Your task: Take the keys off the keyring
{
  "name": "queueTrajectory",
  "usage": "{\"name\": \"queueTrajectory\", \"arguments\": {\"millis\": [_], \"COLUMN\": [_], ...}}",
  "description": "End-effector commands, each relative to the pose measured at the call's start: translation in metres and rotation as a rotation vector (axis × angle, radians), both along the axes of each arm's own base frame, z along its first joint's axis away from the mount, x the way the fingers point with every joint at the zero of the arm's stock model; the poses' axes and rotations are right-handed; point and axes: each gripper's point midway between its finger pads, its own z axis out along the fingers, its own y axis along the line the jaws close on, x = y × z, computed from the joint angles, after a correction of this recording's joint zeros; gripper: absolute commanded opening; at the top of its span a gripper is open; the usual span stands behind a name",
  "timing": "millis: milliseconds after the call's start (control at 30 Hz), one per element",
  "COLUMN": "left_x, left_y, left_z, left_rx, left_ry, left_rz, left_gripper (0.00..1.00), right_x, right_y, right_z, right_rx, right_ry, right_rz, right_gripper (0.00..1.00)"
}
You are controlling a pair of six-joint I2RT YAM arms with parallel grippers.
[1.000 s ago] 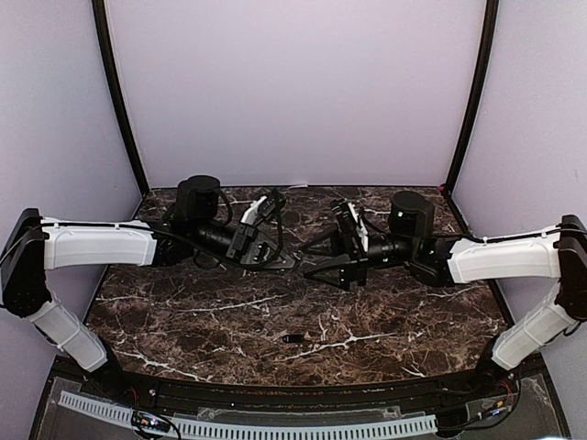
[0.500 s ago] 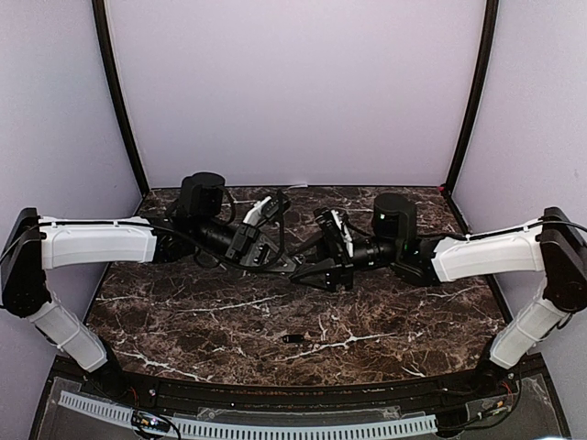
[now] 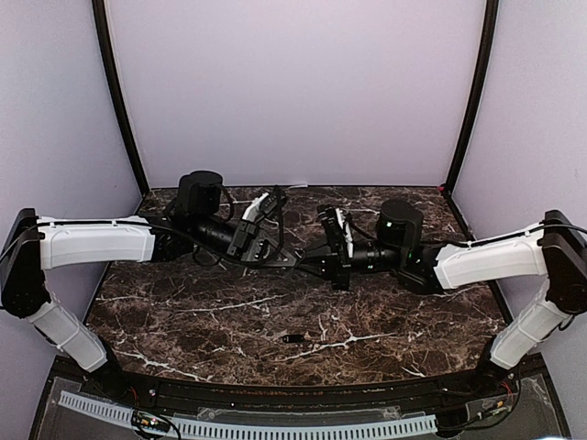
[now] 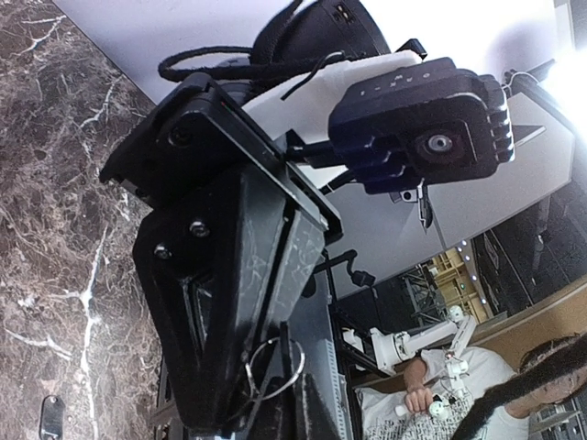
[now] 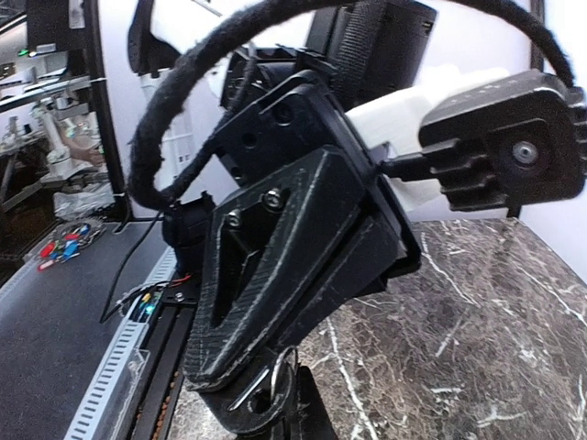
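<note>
My left gripper (image 3: 292, 259) hangs over the middle of the marble table, shut on the thin silver keyring (image 4: 275, 374). My right gripper (image 3: 310, 266) meets it tip to tip from the right. In the right wrist view its jaws (image 5: 266, 390) are shut on a dark key (image 5: 253, 401) with a round hole, which hangs on the keyring (image 5: 281, 370). Another small dark key (image 3: 293, 338) lies loose on the table near the front edge; it also shows as the key (image 4: 50, 414) at the lower left of the left wrist view.
The dark marble table (image 3: 183, 312) has purple walls at the back and sides. A white cable rail (image 3: 248, 426) runs along the near edge between the two arm bases.
The right arm has moved left to the left gripper's tips, and its jaws have gone from wide open to shut. The left gripper has stayed in place with the keyring.
</note>
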Motion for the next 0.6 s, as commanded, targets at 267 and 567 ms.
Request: {"name": "queueTrajectory", "arguments": {"millis": [267, 567], "left_x": [-0.006, -0.001], "left_y": [0.005, 0.004], "left_z": [0.017, 0.009], "left_rx": [-0.037, -0.032], "left_ry": [-0.047, -0.027], "left_rz": [0.039, 0.068], "left_gripper": [0.00, 0.00], "right_x": [0.074, 0.067], "right_y": [-0.041, -0.051], "right_z": [0.023, 0.037], "right_rx": [0.137, 0.212], "right_ry": [0.019, 0.012], "right_rz": [-0.546, -0.547], "right_gripper": [0.00, 0.00]}}
